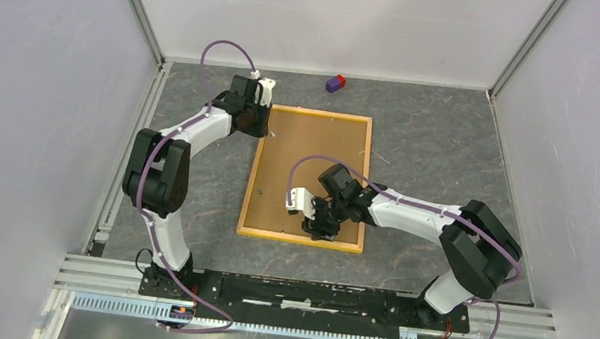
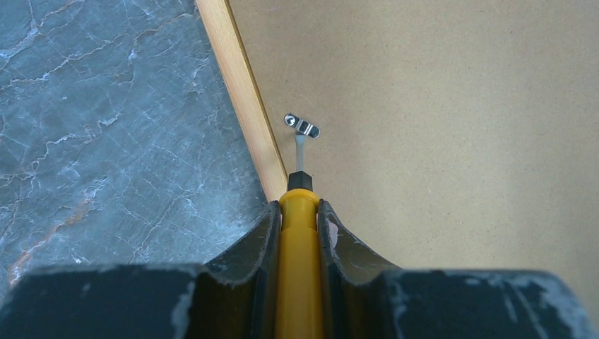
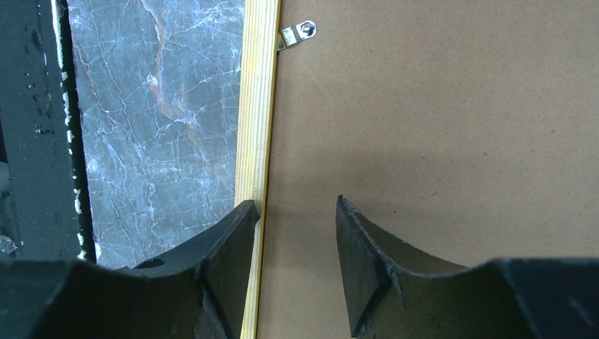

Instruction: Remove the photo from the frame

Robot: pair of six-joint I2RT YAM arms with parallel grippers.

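The frame (image 1: 254,183) lies face down on the table, its yellow-orange border round the brown backing board (image 1: 313,171). The photo is hidden under the board. My left gripper (image 1: 255,120) at the frame's far left corner is shut on a yellow-handled tool (image 2: 299,261); the tool's pale tip (image 2: 299,150) touches a small metal clip (image 2: 302,127) beside the frame's edge (image 2: 244,92). My right gripper (image 1: 320,227) is open and empty over the near edge, one finger (image 3: 226,247) over the border (image 3: 260,106), the other over the board (image 3: 438,141). Another clip (image 3: 298,33) sits ahead.
A small purple and red block (image 1: 335,83) lies at the back of the grey marbled table (image 1: 435,151). White walls stand on both sides and behind. The black base rail (image 1: 308,297) runs along the near edge.
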